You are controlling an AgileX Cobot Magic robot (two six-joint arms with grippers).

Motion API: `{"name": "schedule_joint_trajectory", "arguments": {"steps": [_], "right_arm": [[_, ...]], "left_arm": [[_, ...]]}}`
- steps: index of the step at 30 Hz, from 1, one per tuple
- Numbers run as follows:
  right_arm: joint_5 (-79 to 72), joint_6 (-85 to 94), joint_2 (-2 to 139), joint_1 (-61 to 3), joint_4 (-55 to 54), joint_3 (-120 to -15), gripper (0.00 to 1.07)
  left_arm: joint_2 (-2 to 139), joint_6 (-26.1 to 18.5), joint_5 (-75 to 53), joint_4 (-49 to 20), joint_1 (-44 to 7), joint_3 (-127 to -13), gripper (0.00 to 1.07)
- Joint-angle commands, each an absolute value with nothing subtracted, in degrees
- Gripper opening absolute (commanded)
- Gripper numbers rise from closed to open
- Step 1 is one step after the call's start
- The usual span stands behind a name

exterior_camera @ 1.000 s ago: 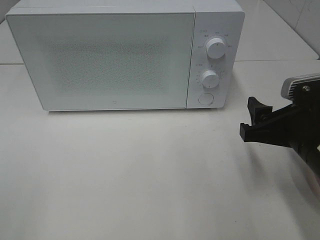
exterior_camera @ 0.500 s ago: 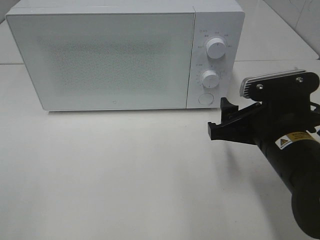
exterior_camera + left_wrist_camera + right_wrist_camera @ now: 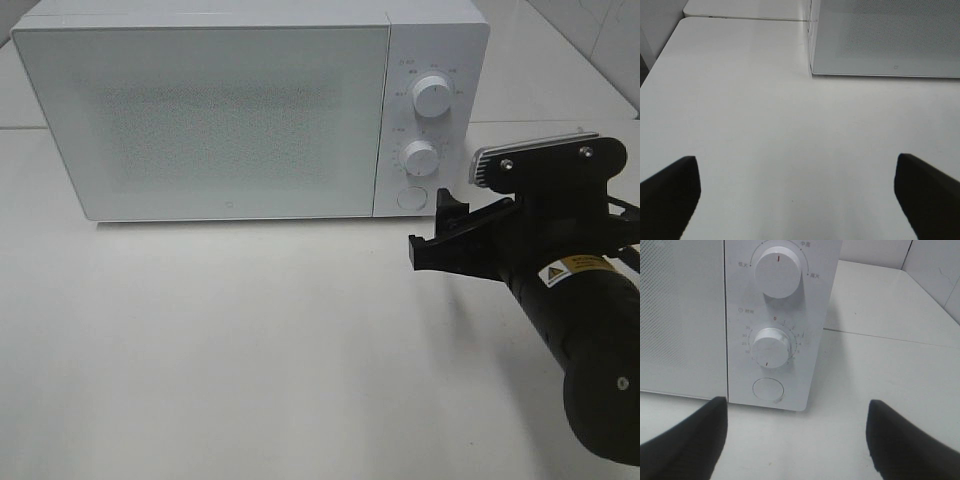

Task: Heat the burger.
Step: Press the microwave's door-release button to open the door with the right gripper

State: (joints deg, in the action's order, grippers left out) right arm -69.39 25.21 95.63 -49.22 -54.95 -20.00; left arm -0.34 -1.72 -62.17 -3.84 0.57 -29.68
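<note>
The burger is out of view in every frame. A white microwave (image 3: 200,110) stands at the back of the table with its door shut. My right gripper (image 3: 432,232) hovers open just in front of the microwave's control panel, nothing between its fingers. The right wrist view shows the upper knob (image 3: 777,268), the lower timer knob (image 3: 771,346) and the round door button (image 3: 768,389) straight ahead of the right gripper (image 3: 795,445). My left gripper (image 3: 797,200) is open over bare table, short of the microwave's front left corner (image 3: 812,70), and is outside the exterior view.
The white table (image 3: 250,350) spreads in front of the microwave. A seam between table tops (image 3: 890,335) runs to the right of the microwave. The table's left edge (image 3: 660,60) shows in the left wrist view.
My right arm has come in from the right edge toward the microwave's control panel, with most of the move in the first half second. The jaws have kept the same width.
</note>
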Motion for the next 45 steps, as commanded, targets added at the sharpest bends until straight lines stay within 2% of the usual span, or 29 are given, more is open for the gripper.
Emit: {"name": "schedule_joint_trajectory", "arguments": {"steps": [1, 12, 33, 38, 40, 42, 43, 44, 45], "right_arm": [[-74.43, 26.24, 95.80, -49.50, -55.92, -21.89, 0.75], [-75.63, 23.20, 103.25, -49.50, -55.92, -24.69, 0.75], [-75.11, 16.56, 103.53, -46.64, -51.45, -26.70, 0.74], [-74.89, 3.55, 103.53, -46.64, -51.22, -26.70, 0.65], [-73.51, -7.96, 103.53, -46.75, -50.36, -26.70, 0.56], [-73.17, -10.94, 103.53, -46.75, -50.25, -26.70, 0.53], [-72.54, -17.93, 103.53, -46.75, -50.25, -26.70, 0.44], [-72.54, -17.93, 103.53, -46.75, -50.25, -26.70, 0.44], [-72.31, -20.68, 103.53, -46.75, -50.25, -26.70, 0.39]], "left_arm": [[-1.32, -1.60, -61.31, -3.90, 0.29, -29.62, 0.98], [-1.32, -1.60, -61.31, -3.90, 0.29, -29.62, 0.98], [-1.32, -1.60, -61.31, -3.90, 0.29, -29.62, 0.98], [-1.32, -1.60, -61.31, -3.90, 0.29, -29.62, 0.98], [-1.32, -1.60, -61.31, -3.90, 0.29, -29.62, 0.98], [-1.32, -1.60, -61.31, -3.90, 0.29, -29.62, 0.98], [-1.32, -1.60, -61.31, -3.90, 0.29, -29.62, 0.98], [-1.32, -1.60, -61.31, -3.90, 0.29, -29.62, 0.98], [-1.32, -1.60, -61.31, -3.90, 0.29, -29.62, 0.98]]}}
